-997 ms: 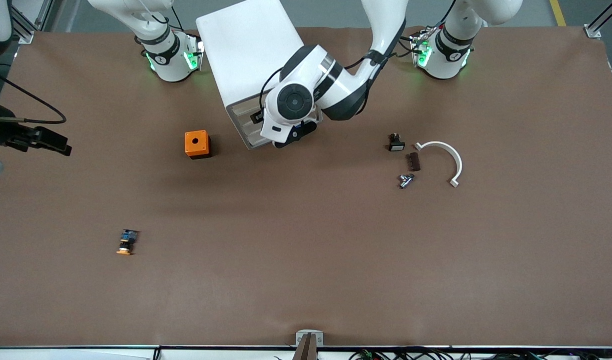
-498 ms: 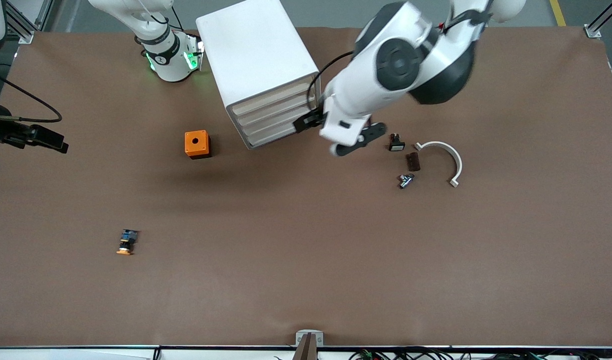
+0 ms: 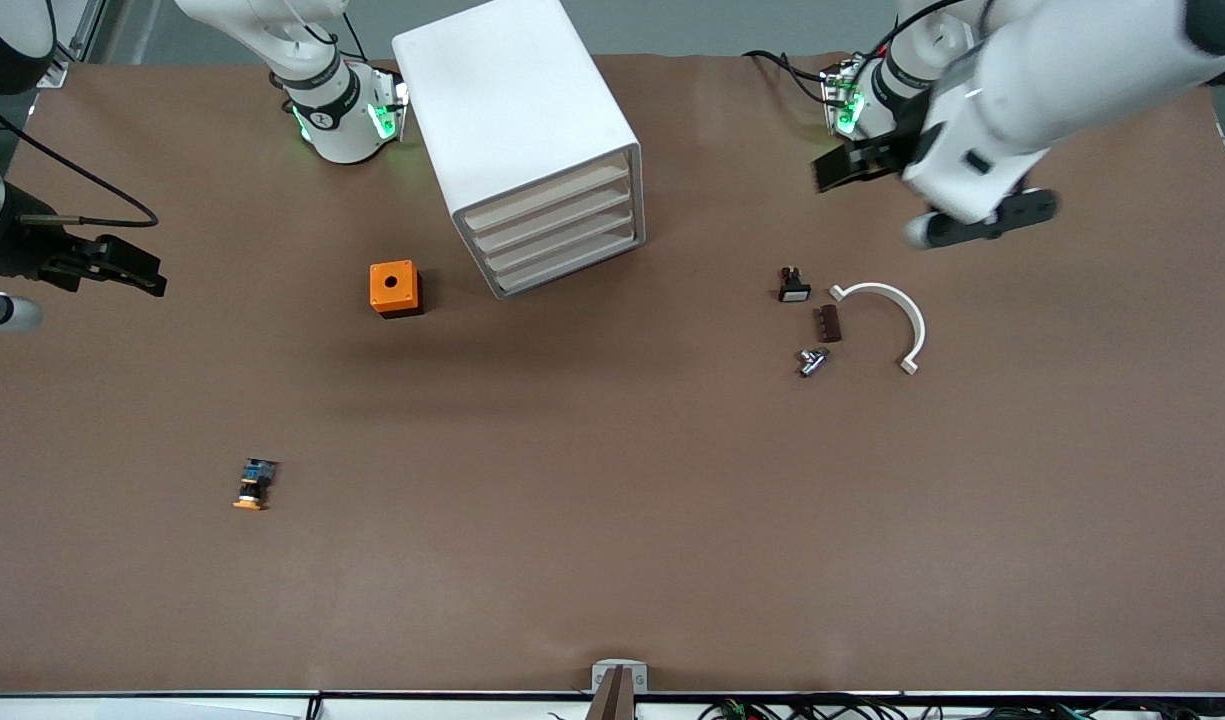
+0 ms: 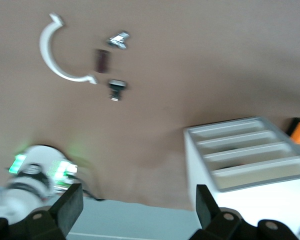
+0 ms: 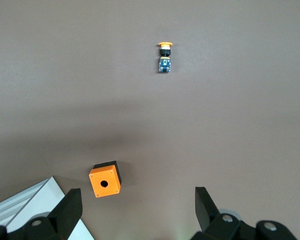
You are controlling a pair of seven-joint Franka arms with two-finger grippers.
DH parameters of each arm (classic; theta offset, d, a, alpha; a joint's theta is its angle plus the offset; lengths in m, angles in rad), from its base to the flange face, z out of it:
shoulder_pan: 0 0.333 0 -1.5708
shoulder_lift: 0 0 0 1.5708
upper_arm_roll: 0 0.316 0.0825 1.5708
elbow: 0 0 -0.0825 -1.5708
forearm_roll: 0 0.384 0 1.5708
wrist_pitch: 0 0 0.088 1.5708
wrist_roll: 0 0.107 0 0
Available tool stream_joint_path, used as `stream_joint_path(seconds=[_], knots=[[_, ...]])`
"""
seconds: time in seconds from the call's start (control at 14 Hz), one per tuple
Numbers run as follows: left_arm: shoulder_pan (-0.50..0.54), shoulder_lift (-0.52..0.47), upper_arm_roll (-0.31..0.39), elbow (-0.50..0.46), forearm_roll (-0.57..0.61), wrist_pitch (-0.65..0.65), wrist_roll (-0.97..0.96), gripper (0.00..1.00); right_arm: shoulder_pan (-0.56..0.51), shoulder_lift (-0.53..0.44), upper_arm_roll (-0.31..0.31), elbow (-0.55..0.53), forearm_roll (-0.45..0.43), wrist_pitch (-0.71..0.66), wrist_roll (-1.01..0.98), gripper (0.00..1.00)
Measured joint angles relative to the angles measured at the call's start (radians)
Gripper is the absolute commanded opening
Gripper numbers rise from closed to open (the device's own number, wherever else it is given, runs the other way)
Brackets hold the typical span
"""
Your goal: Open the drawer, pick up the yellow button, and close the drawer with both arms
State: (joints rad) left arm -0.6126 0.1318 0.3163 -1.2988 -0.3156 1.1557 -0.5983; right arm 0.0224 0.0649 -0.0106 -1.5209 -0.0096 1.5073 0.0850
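While both arms are held up off the table, the items are listed as found.

Cabinet (image 3: 517,130): tall, white, with square corners, stood near the robots' bases between the two arms. Four shallow tray drawers are stacked in its front; the drawer (image 3: 547,196) at the top is seen flush with the three below it, shut.

Button (image 3: 253,484): orange cap, black body, blue rear end. It is laid on its side on the bare table toward the right arm's end, well apart from the cabinet and nearer to the front camera than the orange cube (image 3: 394,288). Nothing is touching it.

Orange cube: round hole in its top face, set just beside the cabinet toward the right arm's end.

Small parts toward the left arm's end: a black-and-white part (image 3: 793,286), a dark brown block (image 3: 828,323), a small metal piece (image 3: 812,361) and a curved white bracket (image 3: 892,318), grouped near one another.

Left gripper (image 4: 137,210): held in the air over the table near the left arm's base; its jaws are spread wide with nothing between them.

Right gripper (image 5: 137,207): held over the edge of the table at the right arm's end; its jaws are likewise spread wide and empty.
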Motion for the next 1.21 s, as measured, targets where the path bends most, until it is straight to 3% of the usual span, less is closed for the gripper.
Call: stream_joint_path(seconds=[0.21, 0.43, 0.57, 0.93, 1.21], knots=[[0.133, -0.065, 0.000, -0.018, 0.071, -0.079, 0.198, 0.99, -0.006, -0.014, -0.007, -0.026, 0.000, 0.034, 0.000, 1.00], [0.218, -0.123, 0.000, -0.093, 0.196, -0.082, 0.385, 0.99, -0.021, -0.021, -0.014, -0.037, 0.000, 0.053, 0.000, 1.00], [0.248, -0.186, -0.001, -0.188, 0.249, -0.014, 0.466, 0.99, -0.024, -0.022, -0.013, -0.038, 0.000, 0.056, 0.000, 1.00], [0.301, -0.413, -0.010, -0.536, 0.343, 0.271, 0.557, 0.99, -0.024, -0.045, -0.012, -0.053, 0.000, 0.085, 0.000, 1.00], [0.293, -0.431, -0.066, -0.587, 0.355, 0.386, 0.539, 0.99, -0.023, -0.104, -0.010, -0.125, 0.014, 0.150, 0.000, 1.00]])
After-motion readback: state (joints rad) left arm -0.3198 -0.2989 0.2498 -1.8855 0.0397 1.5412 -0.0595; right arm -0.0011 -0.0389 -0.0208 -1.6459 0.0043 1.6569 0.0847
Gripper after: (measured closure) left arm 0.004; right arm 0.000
